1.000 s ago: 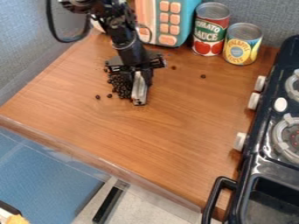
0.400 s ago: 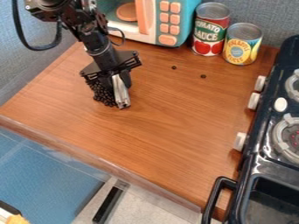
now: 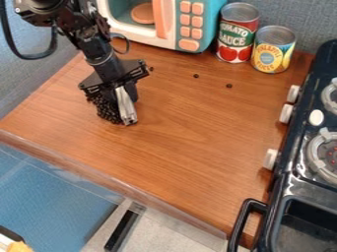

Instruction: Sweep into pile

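Toy microwave (image 3: pixel 212 24): teal casing, white front, peach buttons (image 3: pixel 189 45). Can beside microwave (image 3: pixel 235 34): red-and-green label. Countertop (image 3: pixel 178 133): brown wood grain. Beans (image 3: pixel 107 109): near-black. Toy stove (image 3: pixel 289 178): black, white knobs (image 3: pixel 270 159).

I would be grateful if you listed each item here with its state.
Dark beans: mostly heaped, three strays apart
Gripper: lowered, tilted, against the heap
Tomato can: upright, top closed
Pineapple can: upright, top closed
Microwave: upright, door unclear
Stove: on or off unclear

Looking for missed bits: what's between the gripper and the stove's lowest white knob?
Only bare counter lies between the gripper and the knob in the camera view.
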Robot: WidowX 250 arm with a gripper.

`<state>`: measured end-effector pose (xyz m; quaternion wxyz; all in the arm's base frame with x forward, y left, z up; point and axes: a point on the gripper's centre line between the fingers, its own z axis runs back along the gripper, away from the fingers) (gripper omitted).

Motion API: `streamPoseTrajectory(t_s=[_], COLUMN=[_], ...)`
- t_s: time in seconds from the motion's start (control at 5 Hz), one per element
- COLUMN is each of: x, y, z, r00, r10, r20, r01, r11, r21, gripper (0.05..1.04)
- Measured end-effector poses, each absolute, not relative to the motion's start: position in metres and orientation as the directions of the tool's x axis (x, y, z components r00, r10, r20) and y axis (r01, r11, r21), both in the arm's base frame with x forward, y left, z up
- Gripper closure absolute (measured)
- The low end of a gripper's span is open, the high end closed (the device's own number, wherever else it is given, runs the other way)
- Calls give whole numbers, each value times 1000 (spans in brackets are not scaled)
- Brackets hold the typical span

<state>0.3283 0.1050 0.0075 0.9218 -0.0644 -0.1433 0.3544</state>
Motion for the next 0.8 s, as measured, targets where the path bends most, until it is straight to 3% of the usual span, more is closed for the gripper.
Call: streamPoseTrajectory(t_s=[0.4,0.8], x=[345,363], y=[72,23], z=[21,56], r00=[803,871], r10=[550,352], r20=[229,342], r01=[-500,-297], r11=[832,933], r21=[-241,-205], gripper=[700,700])
